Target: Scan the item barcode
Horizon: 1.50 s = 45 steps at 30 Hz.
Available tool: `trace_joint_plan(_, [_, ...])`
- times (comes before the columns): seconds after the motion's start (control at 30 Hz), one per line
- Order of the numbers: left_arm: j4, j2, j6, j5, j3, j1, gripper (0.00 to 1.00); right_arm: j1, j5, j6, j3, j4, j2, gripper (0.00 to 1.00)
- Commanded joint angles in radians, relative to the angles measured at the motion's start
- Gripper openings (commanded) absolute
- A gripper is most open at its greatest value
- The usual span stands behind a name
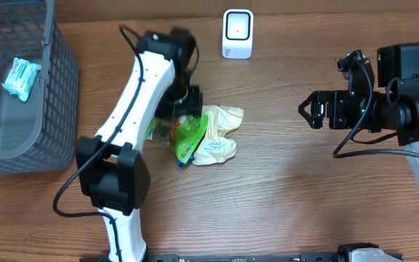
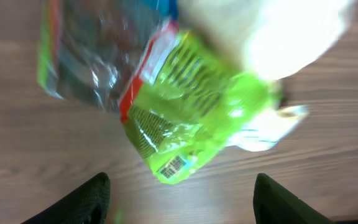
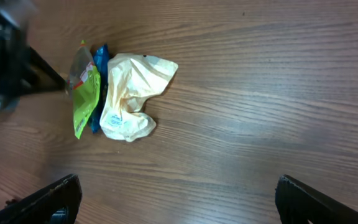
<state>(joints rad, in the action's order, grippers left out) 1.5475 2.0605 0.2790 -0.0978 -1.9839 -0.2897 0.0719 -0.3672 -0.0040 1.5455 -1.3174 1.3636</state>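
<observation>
The green snack bag (image 2: 191, 118) lies on the wooden table (image 1: 282, 189) near its middle, crumpled, with a small barcode (image 2: 171, 165) showing near its lower edge in the blurred left wrist view. It touches a cream bag (image 1: 220, 135) on its right, and a blue packet (image 3: 99, 62) is wedged between the two. The left tool (image 2: 182, 205) hangs over this pile with its fingers apart and nothing between them. The right tool (image 3: 179, 199) is well apart to the right, fingers spread wide and empty. A white scanner (image 1: 237, 33) stands at the far edge. A grey basket (image 1: 57, 87) at the left holds a pale blue packet (image 1: 22, 77).
</observation>
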Motion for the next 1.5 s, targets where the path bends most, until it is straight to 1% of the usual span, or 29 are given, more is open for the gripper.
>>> trace_joint_plan(0.0, [0.028,-0.01,-0.051,0.024,-0.257,0.015,0.67,-0.004,-0.009,-0.004,0.025,0.006,-0.013,1.0])
trace_joint_plan(0.07, [0.052,-0.01,-0.047,0.104,-0.406,0.033,0.71,-0.004,-0.009,-0.004,0.025,0.005,-0.013,1.0])
trace_joint_plan(0.1, [0.064,-0.01,-0.036,0.139,-0.463,0.045,0.77,-0.004,-0.009,-0.004,0.025,0.005,-0.013,1.0])
trace_joint_plan(0.17, [0.086,-0.01,-0.014,0.217,-0.596,0.087,0.83,-0.004,-0.009,-0.004,0.025,0.006,-0.013,1.0])
trace_joint_plan(0.27, [0.09,-0.01,-0.011,0.259,-0.744,0.186,0.87,-0.004,-0.009,-0.004,0.025,0.011,-0.013,1.0])
trace_joint_plan(0.37, [0.074,-0.01,0.018,0.267,-0.827,0.327,0.88,-0.004,-0.009,-0.004,0.025,0.02,-0.013,1.0])
trace_joint_plan(0.53, [0.001,-0.002,0.06,0.264,-0.815,0.563,0.89,-0.004,-0.009,-0.003,0.025,0.021,-0.013,1.0])
trace_joint_plan(0.63, [-0.063,0.013,0.061,0.261,-0.779,0.666,0.92,-0.004,-0.009,-0.003,0.025,0.021,-0.013,1.0])
trace_joint_plan(0.67, [-0.085,0.025,0.051,0.252,-0.77,0.689,0.97,-0.004,-0.009,-0.004,0.025,0.021,-0.013,1.0])
trace_joint_plan(0.7, [-0.103,0.036,0.019,0.236,-0.765,0.706,1.0,-0.004,-0.009,-0.003,0.025,0.021,-0.013,1.0])
trace_joint_plan(0.73, [-0.124,0.057,-0.032,0.226,-0.763,0.722,1.0,-0.004,-0.009,-0.003,0.025,0.021,-0.013,1.0])
trace_joint_plan(0.83, [-0.176,0.132,-0.142,0.246,-0.761,0.745,1.0,-0.004,-0.01,-0.003,0.025,0.021,-0.013,1.0])
trace_joint_plan(0.9, [-0.217,0.198,-0.172,0.285,-0.761,0.753,1.0,-0.004,-0.01,0.0,0.025,0.021,-0.013,1.0])
trace_joint_plan(0.97, [-0.25,0.254,-0.171,0.309,-0.761,0.76,0.99,-0.004,-0.014,0.0,0.025,0.019,-0.013,1.0])
trace_joint_plan(1.13, [-0.297,0.364,-0.161,0.308,-0.761,0.771,0.99,-0.004,-0.017,0.0,0.025,-0.006,-0.013,1.0])
trace_joint_plan(1.23, [-0.315,0.409,-0.141,0.309,-0.761,0.776,0.99,-0.004,-0.017,0.0,0.025,-0.016,-0.013,1.0])
trace_joint_plan(1.47, [-0.396,0.482,-0.142,0.311,-0.758,0.782,1.0,-0.004,-0.017,0.0,0.025,-0.016,-0.013,1.0])
